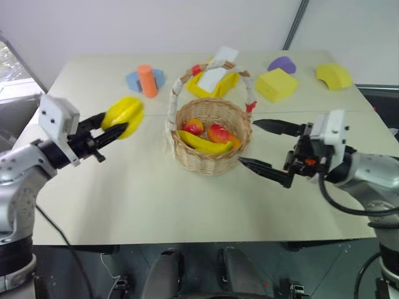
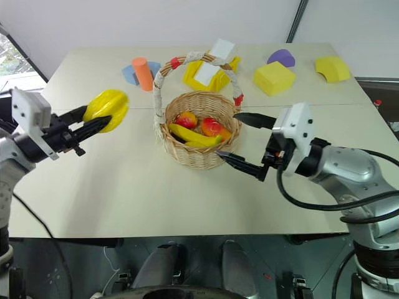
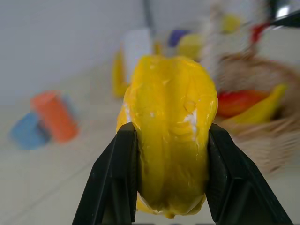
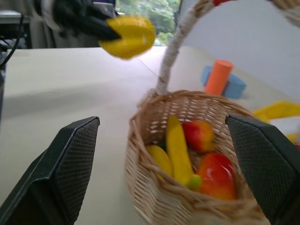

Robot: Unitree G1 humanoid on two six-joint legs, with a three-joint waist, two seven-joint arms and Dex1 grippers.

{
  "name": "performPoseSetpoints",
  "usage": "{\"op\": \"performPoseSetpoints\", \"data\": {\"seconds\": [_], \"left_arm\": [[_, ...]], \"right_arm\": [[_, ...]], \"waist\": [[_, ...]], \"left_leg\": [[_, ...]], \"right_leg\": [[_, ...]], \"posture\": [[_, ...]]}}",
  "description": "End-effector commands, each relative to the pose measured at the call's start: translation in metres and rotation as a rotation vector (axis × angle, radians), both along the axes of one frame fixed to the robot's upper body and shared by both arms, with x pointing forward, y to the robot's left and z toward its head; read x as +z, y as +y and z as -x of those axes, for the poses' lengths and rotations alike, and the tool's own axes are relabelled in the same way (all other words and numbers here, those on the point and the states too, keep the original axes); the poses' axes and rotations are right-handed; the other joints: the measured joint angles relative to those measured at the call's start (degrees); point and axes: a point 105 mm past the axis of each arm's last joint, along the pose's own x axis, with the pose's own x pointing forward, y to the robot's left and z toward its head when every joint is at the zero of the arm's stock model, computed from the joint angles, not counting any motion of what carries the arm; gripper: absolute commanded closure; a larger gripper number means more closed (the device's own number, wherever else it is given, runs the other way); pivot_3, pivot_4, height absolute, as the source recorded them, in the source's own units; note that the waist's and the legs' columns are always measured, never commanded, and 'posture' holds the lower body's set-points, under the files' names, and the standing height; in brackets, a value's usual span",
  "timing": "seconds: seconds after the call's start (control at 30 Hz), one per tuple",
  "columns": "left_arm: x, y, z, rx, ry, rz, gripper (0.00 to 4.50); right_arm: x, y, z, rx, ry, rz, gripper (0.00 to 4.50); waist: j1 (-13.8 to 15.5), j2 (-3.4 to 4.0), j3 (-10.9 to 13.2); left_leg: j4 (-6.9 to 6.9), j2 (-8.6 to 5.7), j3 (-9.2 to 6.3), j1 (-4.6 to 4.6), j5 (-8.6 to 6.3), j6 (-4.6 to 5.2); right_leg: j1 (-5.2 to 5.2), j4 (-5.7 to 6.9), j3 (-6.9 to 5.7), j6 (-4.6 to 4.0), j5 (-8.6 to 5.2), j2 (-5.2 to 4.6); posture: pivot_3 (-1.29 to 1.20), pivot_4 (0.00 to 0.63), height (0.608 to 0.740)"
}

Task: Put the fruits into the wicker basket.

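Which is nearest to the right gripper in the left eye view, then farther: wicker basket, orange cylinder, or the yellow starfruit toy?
From the right gripper:
1. Round tan wicker basket, right beside its fingers, toward the robot's left.
2. Orange cylinder, far side of the table, beyond the basket.
3. Glossy yellow starfruit toy, farthest left, in the left gripper.

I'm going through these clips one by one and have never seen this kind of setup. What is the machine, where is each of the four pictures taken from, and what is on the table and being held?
It is a humanoid robot with two arms, each ending in two black jaws. Two pictures come from its head, looking down over the arms; the other two come from cameras on each wrist.

On the beige table stands a wicker basket already holding a banana and reddish fruits. Behind it lie foam blocks, an orange cylinder and a yellow bin.

The left gripper is shut on a yellow starfruit toy, lifted off the table, left of the basket. The right gripper waits open beside the basket, empty.
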Motion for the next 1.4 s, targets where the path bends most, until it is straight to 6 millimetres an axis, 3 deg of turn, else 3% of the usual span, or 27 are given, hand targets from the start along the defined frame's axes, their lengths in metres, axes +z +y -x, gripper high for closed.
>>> {"op": "performPoseSetpoints", "data": {"seconds": [0.03,0.2,0.3,0.53,0.7,0.73,0.9,0.97,1.03,1.1,1.27,1.4], "left_arm": [[0.004,-0.045,0.018,-0.203,0.036,-0.001,3.17],[0.005,-0.091,0.006,-0.272,0.005,-0.023,3.17],[-0.006,-0.107,-0.019,-0.182,-0.009,-0.053,3.17],[-0.020,-0.129,-0.045,-0.096,-0.022,-0.091,3.17],[-0.021,-0.134,-0.045,-0.114,-0.045,-0.107,0.70],[-0.021,-0.134,-0.044,-0.119,-0.047,-0.097,0.21],[-0.009,-0.137,-0.027,-0.233,-0.039,0.048,0.21],[-0.006,-0.145,-0.007,-0.370,-0.022,0.109,0.21],[-0.017,-0.155,0.015,-0.515,0.052,0.098,0.21],[-0.031,-0.162,0.023,-0.575,0.101,0.058,0.21],[-0.037,-0.166,0.016,-0.567,0.107,0.040,0.21],[-0.038,-0.168,0.014,-0.565,0.104,0.038,0.21]], "right_arm": [[0.009,-0.008,0.002,-0.017,-0.029,-0.002,0.00],[0.009,-0.010,0.001,-0.040,-0.041,-0.009,0.00],[0.008,-0.012,-0.001,-0.073,-0.042,-0.024,0.00],[0.002,-0.027,-0.007,-0.181,-0.013,-0.041,0.00],[-0.002,-0.033,-0.010,-0.244,0.001,-0.045,0.00],[-0.005,-0.041,-0.012,-0.287,0.012,-0.038,0.00],[-0.028,-0.106,-0.024,-0.594,0.068,0.053,0.00],[-0.043,-0.138,-0.027,-0.729,0.093,0.127,0.00],[-0.057,-0.170,-0.032,-0.883,0.110,0.167,0.00],[-0.070,-0.192,-0.035,-1.013,0.126,0.180,0.00],[-0.090,-0.219,-0.040,-1.168,0.176,0.122,0.00],[-0.101,-0.220,-0.044,-1.167,0.237,0.026,0.00]], "waist": [[-0.06,0.01,-0.01],[0.07,-0.01,0.01],[0.03,-0.02,0.01],[0.11,-0.06,0.04],[0.09,-0.06,0.04],[0.12,-0.06,0.04],[0.48,-0.09,0.05],[0.45,-0.09,0.05],[0.32,-0.08,0.05],[0.11,-0.07,0.04],[-0.19,0.00,0.01],[-0.08,0.01,0.00]], "left_leg": [[0.00,0.01,0.01,0.03,0.00,0.00],[0.16,0.04,-0.04,0.08,0.05,-0.04],[0.16,0.01,-0.03,0.10,0.05,-0.03],[0.16,0.01,-0.03,0.06,0.05,-0.03],[0.16,0.02,-0.04,0.07,0.05,-0.03],[0.16,0.03,-0.03,0.07,0.05,-0.03],[0.17,-0.03,-0.02,0.05,0.05,-0.03],[0.17,-0.05,0.00,0.05,0.05,-0.03],[0.17,-0.04,0.00,0.06,0.05,-0.03],[0.17,-0.02,0.03,0.09,0.06,-0.04],[0.16,0.01,0.13,0.23,0.10,-0.10],[0.17,0.02,0.15,0.25,0.10,-0.09]], "right_leg": [[0.01,0.04,0.01,0.00,0.00,0.05],[0.12,0.14,0.01,0.02,0.01,0.25],[0.14,0.14,0.02,0.02,0.01,0.34],[0.11,0.13,0.03,0.03,0.00,0.41],[0.10,0.14,0.03,0.03,0.00,0.38],[0.11,0.13,0.03,0.03,0.00,0.37],[0.14,0.10,0.03,0.04,0.00,0.34],[0.14,0.09,0.04,0.04,0.00,0.33],[0.14,0.10,0.04,0.03,0.00,0.34],[0.14,0.12,0.09,0.03,0.00,0.35],[0.18,0.24,0.20,0.03,0.00,0.48],[0.18,0.27,0.20,0.03,0.00,0.52]], "posture": [[0.00,0.150,0.740],[0.00,0.150,0.740],[0.00,0.150,0.740],[0.00,0.150,0.740],[0.00,0.150,0.740],[0.00,0.150,0.740],[0.00,0.150,0.740],[0.00,0.150,0.740],[0.00,0.150,0.740],[0.00,0.150,0.740],[0.00,0.150,0.740],[0.00,0.150,0.740]]}}
